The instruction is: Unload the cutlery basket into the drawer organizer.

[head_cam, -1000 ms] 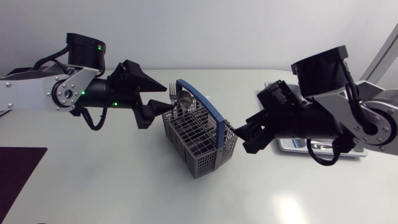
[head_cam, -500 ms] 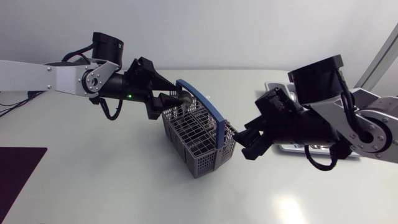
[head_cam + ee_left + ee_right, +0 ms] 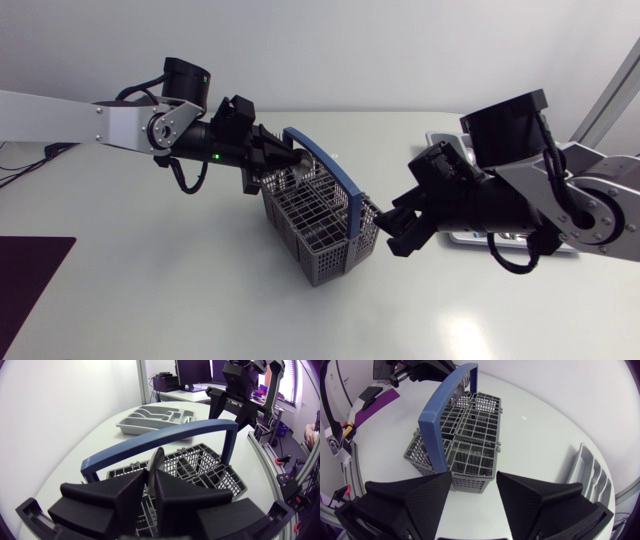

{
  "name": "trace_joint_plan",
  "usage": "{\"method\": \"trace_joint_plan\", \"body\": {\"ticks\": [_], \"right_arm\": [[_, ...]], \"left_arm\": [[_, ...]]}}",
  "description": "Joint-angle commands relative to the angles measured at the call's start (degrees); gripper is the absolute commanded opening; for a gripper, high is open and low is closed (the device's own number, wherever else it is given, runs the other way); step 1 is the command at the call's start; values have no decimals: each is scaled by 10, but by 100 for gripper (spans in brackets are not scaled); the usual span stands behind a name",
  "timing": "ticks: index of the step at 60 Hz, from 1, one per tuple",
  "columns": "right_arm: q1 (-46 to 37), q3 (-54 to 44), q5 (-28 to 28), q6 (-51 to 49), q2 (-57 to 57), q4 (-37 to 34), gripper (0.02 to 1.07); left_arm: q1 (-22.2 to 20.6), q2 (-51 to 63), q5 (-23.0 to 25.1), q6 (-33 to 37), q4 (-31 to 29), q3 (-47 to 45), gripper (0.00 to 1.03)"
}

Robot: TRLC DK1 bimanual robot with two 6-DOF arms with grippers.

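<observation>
Your left fingers clamp a spoon in the basket; your right fingers stand apart at its 3 o'clock.

- The white table is spreading out pale and slightly shiny.
- Overhead light is casting a soft glare on the tabletop near its front edge.
- A dark purple mat is lying at the table's front left corner.

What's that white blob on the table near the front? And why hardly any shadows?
Head view: likely an overhead light's glare on the glossy table; the basket casts only a faint, soft shadow, so lighting seems diffuse. Right wrist view: a smaller glint on the table beside the basket.
</observation>
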Motion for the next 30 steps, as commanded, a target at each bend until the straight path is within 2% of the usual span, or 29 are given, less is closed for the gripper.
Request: {"method": "trace_joint_plan", "body": {"ticks": [1, 8, 20, 30], "right_arm": [[2, -14, -1, 13, 8, 6, 68], [3, -13, -1, 13, 9, 8, 68], [10, -8, -1, 15, 15, 10, 68], [18, -6, 1, 18, 17, 10, 68]], "left_arm": [[2, -4, 17, 16, 1, -2, 12], [10, -26, 26, 23, 4, -31, 11], [18, -80, 29, 17, 60, -112, 10], [25, -112, 29, -4, 97, -139, 9]]}}
